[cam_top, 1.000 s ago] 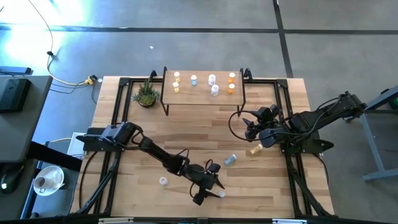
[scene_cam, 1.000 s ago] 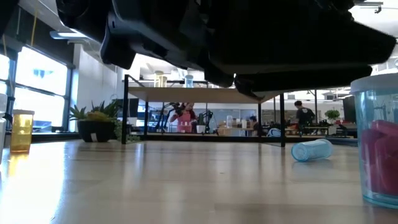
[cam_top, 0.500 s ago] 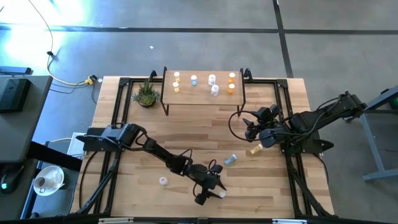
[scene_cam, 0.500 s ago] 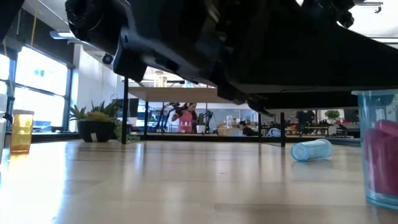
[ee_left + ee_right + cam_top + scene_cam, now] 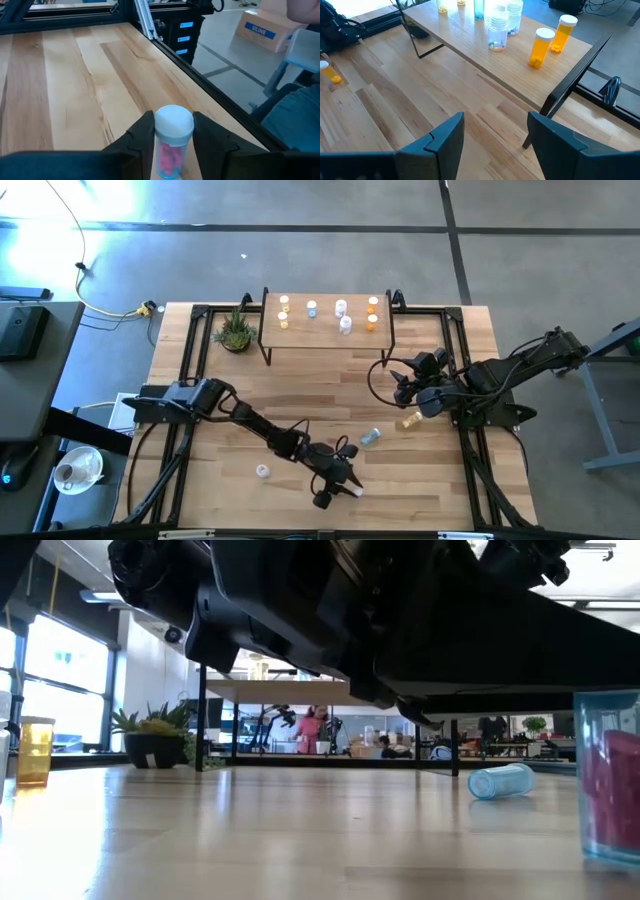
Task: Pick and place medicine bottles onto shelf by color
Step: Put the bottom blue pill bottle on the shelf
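Observation:
My left gripper [image 5: 345, 486] is at the table's near edge, shut on a blue bottle with pink pills and a white cap [image 5: 172, 142], which stands upright on the wood and also shows in the low view [image 5: 612, 780]. My right gripper [image 5: 399, 386] hovers open and empty at the right, facing the shelf [image 5: 325, 332]. The shelf top [image 5: 485, 55] carries yellow, blue, clear and orange bottles. On the table, a blue bottle [image 5: 370, 437] lies on its side. A yellow one [image 5: 408, 420] sits near the right gripper, and a pale one [image 5: 262, 471] stands at the near left. My left gripper pinches the bottle between its two fingers [image 5: 142, 137], which lie against opposite sides of the cap [image 5: 173, 125]. The fingers come nearly level from the table's left. The bottle is upright, with its base on the table [image 5: 610, 858].
A small potted plant [image 5: 236, 332] stands left of the shelf. Black frame rails run along the table's left and right sides [image 5: 462, 360]. Open wood lies between the shelf and the loose bottles. People move in the room beyond the table [image 5: 320, 730].
My left arm has shifted a little toward the table's right at the pink-pill bottle. The bottle has slid slightly the same way and stays upright on the wood.

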Controlling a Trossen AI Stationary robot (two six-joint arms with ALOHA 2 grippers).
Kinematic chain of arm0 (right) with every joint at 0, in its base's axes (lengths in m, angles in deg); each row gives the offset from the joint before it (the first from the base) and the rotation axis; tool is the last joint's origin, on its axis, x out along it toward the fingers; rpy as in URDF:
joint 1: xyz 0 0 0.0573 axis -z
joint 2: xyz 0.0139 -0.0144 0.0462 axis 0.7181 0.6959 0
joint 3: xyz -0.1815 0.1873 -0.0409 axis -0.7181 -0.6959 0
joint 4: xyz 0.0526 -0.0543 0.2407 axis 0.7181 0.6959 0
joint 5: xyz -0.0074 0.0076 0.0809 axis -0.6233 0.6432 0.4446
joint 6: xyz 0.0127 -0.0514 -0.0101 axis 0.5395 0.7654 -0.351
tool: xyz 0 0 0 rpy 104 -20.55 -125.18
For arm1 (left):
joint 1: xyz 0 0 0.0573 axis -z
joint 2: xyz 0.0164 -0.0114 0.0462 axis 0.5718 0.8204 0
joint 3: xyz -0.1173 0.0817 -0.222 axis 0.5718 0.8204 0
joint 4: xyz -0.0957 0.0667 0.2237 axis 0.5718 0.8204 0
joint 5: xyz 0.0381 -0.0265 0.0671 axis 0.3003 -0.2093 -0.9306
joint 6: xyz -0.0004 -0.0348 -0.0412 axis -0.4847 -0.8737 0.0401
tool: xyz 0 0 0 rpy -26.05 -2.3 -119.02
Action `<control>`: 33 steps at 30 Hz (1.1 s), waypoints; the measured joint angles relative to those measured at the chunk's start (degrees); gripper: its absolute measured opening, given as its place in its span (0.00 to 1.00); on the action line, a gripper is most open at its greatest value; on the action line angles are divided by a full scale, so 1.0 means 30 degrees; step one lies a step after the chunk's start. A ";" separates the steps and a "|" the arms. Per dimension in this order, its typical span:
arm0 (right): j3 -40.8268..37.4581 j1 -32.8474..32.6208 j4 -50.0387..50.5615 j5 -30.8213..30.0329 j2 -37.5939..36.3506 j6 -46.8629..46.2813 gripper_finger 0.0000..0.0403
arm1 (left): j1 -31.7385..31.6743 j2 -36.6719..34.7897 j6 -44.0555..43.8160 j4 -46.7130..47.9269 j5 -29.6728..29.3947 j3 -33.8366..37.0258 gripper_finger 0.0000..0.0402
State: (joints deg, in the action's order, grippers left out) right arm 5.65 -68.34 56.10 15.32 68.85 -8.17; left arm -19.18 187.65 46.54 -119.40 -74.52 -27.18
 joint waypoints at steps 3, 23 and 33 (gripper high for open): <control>0.0000 0.0000 0.0000 0.0008 0.0000 0.0000 0.52 | -0.0143 0.0000 0.0000 0.0007 0.0593 0.0000 0.26; 0.0000 0.0002 0.0066 0.0350 -0.0003 0.0717 0.52 | -0.2556 -0.4055 0.1509 0.3559 0.1589 0.0022 0.27; 0.0000 -0.0003 0.0097 0.0725 0.0000 0.0998 0.52 | -0.3281 -0.8693 0.3492 0.5217 -0.1347 0.2344 0.27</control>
State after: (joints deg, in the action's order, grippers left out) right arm 5.65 -68.35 56.39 17.49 68.85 -5.18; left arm -29.03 161.57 57.02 -103.75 -78.56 -20.15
